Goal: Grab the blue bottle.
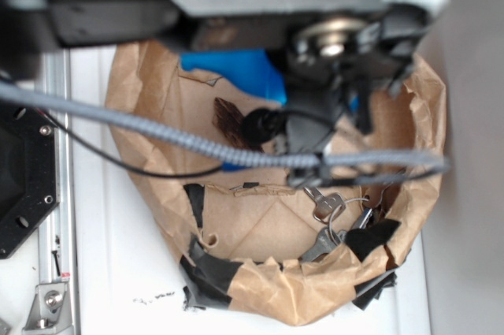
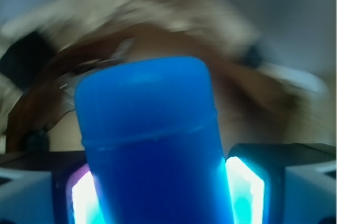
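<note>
1. Pincer [image 2: 158,192]: in the wrist view both fingers [image 2: 245,190] flank the blue bottle [image 2: 150,145], with the pads lit blue by its reflection. The jaws appear closed against the bottle's sides; contact looks complete on both flanks.
2. Step in hand: judged as the lift itself, just after closure. This move calls for a straight lift, holding jaw pressure, so the smooth body does not slip out.
3. Bottle location: inside the brown paper bag [image 1: 150,114], at its far side, mostly hidden beneath the arm in the exterior view. Only blue patches show there.
4. Bottle material: smooth matte plastic, bright blue, cylindrical, with a rounded end and a faint seam ring around the body.
5. Bag: crumpled kraft paper, rolled rim, patched with black tape [image 1: 209,272].
6. Other contents: a dark brown, rough-textured bark piece [image 1: 228,118] just beside the bottle; silver metal keys [image 1: 327,221] near the front wall, apart from the pincer.
7. Cabling: a grey braided cable [image 1: 157,126] crosses above the bag.
</note>
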Controlling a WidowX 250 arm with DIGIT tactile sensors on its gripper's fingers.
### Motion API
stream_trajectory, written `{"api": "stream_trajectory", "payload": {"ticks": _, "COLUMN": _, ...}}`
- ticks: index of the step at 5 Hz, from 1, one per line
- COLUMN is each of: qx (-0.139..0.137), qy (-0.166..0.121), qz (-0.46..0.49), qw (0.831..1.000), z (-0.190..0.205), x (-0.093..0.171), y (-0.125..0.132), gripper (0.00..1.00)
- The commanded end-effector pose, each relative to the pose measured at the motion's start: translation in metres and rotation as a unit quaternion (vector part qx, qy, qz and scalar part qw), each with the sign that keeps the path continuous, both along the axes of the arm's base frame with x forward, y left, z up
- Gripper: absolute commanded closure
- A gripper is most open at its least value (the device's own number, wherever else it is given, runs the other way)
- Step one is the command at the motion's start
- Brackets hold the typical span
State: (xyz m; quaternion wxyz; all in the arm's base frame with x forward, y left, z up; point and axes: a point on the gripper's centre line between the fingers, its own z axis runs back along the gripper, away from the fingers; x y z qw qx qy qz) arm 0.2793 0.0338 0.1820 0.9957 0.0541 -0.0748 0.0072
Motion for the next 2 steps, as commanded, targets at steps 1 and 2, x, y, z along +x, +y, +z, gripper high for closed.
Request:
{"api": "stream_trajectory", "payload": {"ticks": 1, "qx": -0.002, "qy": -0.022, "qz": 0.206, "qw": 0.978, "z": 0.0255, "x": -0.0051, "y": -0.0027, "gripper": 1.0}}
{"api": "stream_trajectory", "payload": {"ticks": 2, "qx": 0.003, "qy": -0.014, "qz": 0.21, "qw": 0.978, "z": 0.019, "x": -0.0048, "y": 0.0002, "gripper": 1.0}}
